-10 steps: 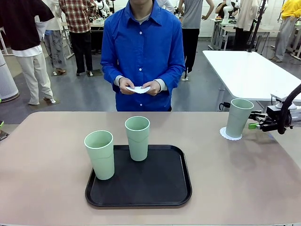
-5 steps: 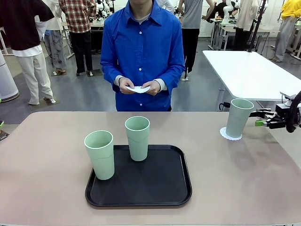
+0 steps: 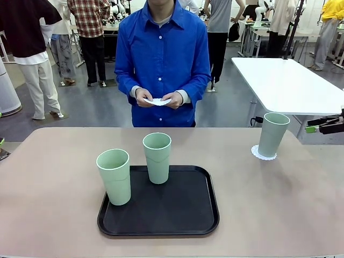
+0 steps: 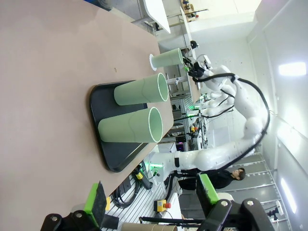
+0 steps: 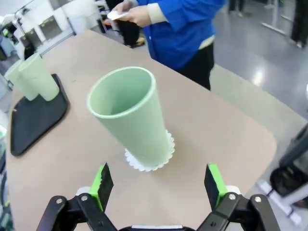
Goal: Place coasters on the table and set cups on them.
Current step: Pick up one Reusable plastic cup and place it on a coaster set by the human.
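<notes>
Largest first: the table, with the black tray near its front edge taken as landmark. Beyond the tray's far side, a person's hands holding what look like white coasters, off the tabletop and not yet laid. On the tray, the near-left cup midway along the left side, close against the rim, and the far cup by the far edge. Well right of the tray, the third cup, upright on a lacy coaster. Farther right again, the right gripper, jaws spread wide, empty, clear of that cup. Left of the tray and well apart from it, the left gripper, likewise spread and empty. Main hazards, as judged: tall narrow-based cups prone to toppling if clipped at the rim by an approaching finger; near-left cup liable to catch the tray lip if dragged rather than lifted; thin walls apt to buckle or squirt out under a hard squeeze; light doilies easily shoved aside by an off-centre set-down; possible clash with the person's hands if reaching during coaster laying.
</notes>
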Robot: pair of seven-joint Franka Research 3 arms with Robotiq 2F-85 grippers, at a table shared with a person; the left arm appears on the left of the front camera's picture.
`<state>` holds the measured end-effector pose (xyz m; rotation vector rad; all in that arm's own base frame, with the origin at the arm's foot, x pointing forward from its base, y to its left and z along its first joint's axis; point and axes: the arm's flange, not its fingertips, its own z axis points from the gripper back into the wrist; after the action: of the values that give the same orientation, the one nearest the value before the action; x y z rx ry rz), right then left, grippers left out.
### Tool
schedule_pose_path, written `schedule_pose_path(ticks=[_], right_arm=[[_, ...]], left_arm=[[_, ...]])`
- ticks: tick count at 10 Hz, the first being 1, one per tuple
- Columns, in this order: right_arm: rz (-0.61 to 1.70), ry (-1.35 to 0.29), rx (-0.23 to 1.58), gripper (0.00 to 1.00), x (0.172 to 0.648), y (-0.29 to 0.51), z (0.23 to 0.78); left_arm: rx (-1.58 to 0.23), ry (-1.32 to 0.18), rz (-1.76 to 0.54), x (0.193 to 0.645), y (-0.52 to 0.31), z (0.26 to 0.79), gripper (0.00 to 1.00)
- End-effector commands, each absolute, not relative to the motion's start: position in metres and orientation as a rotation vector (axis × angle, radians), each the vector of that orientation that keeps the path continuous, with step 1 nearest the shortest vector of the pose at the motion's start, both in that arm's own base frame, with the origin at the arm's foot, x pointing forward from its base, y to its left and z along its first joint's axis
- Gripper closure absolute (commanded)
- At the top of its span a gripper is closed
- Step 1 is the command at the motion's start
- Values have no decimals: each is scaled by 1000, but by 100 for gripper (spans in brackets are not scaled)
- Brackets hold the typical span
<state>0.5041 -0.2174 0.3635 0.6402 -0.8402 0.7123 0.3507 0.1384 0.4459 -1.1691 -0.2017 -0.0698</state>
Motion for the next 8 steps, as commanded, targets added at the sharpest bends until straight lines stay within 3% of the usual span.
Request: schedule_pose_path(ticks=[1, 8], right_arm=[[625, -669, 559, 0, 467, -177, 406], [607, -530, 73, 0, 399, -44, 509]], left_arm=[[-1178, -209, -75, 349, 139, 447, 0], [-1178, -209, -75, 349, 139, 447, 0]])
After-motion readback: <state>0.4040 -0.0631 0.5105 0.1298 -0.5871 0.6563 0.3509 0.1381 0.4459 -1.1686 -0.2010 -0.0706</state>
